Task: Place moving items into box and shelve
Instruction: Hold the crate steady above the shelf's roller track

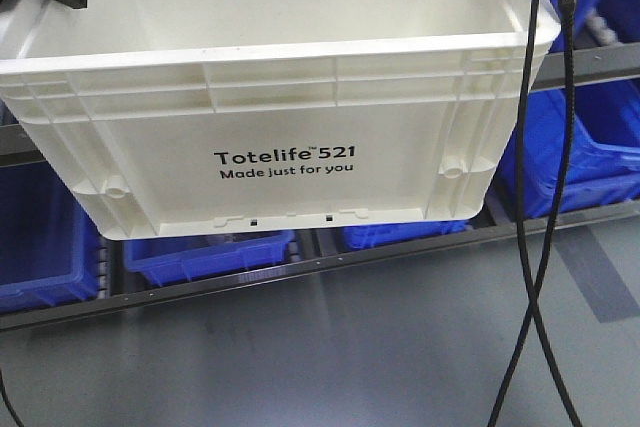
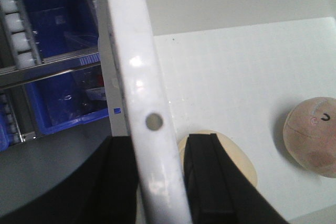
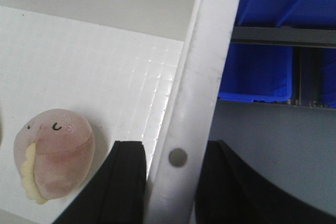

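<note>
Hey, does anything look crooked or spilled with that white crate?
The white crate hangs slightly askew, lower by the left gripper than by the right gripper. The pink ball and cream ball lie inside; nothing spilled.

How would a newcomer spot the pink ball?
Start at the big white crate printed Totelife 521. Two soft balls lie on its floor. Yours is the dusty pink ball with a small face and a wavy yellow seam; its neighbour is the cream ball.
</note>
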### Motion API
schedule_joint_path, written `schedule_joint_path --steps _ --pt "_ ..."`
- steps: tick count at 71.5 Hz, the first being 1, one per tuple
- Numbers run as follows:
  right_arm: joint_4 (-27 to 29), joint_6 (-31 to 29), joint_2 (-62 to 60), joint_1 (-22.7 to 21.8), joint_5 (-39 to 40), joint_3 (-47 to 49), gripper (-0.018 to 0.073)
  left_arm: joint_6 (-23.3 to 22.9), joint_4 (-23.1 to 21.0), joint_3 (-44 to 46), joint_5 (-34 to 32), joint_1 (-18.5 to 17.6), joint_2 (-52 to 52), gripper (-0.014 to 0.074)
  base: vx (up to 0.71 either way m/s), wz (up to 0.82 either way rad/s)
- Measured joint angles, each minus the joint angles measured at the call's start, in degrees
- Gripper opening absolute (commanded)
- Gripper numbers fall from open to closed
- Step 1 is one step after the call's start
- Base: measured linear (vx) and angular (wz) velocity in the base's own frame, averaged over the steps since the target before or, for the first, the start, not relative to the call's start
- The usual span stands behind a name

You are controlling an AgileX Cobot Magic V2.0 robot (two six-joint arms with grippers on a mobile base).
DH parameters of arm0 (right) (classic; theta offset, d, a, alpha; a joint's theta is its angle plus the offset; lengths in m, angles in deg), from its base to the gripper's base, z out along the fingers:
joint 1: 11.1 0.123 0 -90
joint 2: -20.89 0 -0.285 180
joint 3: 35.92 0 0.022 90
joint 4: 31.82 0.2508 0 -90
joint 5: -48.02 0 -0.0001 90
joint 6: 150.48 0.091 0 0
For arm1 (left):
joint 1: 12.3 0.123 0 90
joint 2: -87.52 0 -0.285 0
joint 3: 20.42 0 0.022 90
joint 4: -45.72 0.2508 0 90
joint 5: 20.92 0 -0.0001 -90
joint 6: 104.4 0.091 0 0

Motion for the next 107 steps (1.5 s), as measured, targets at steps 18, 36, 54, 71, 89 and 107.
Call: schedule_joint_path --steps 18,36,54,71,89,107 --pt "0.0 0.0 0.0 0.0 0.0 0.0 -0.0011 0.0 0.0 0.0 0.0 0.0 0.0 -0.0017 0.11 0.32" --pt "0.0 0.0 0.0 0.0 0.0 0.0 -0.0011 0.0 0.0 0.0 0.0 0.0 0.0 -0.0017 0.14 0.21" --pt "0.0 0.0 0.0 0.0 0.0 0.0 -0.0011 0.0 0.0 0.0 0.0 0.0 0.0 -0.0017 0.18 0.08" --pt "0.0 0.0 0.0 0.0 0.0 0.0 -0.0011 0.0 0.0 0.0 0.0 0.0 0.0 -0.0017 0.18 0.02" --pt "0.0 0.0 0.0 0.0 0.0 0.0 -0.0011 0.0 0.0 0.0 0.0 0.0 0.0 -0.0017 0.1 0.02" --pt "0.0 0.0 0.0 0.0 0.0 0.0 -0.0011 0.0 0.0 0.0 0.0 0.0 0.0 -0.0017 0.03 0.0"
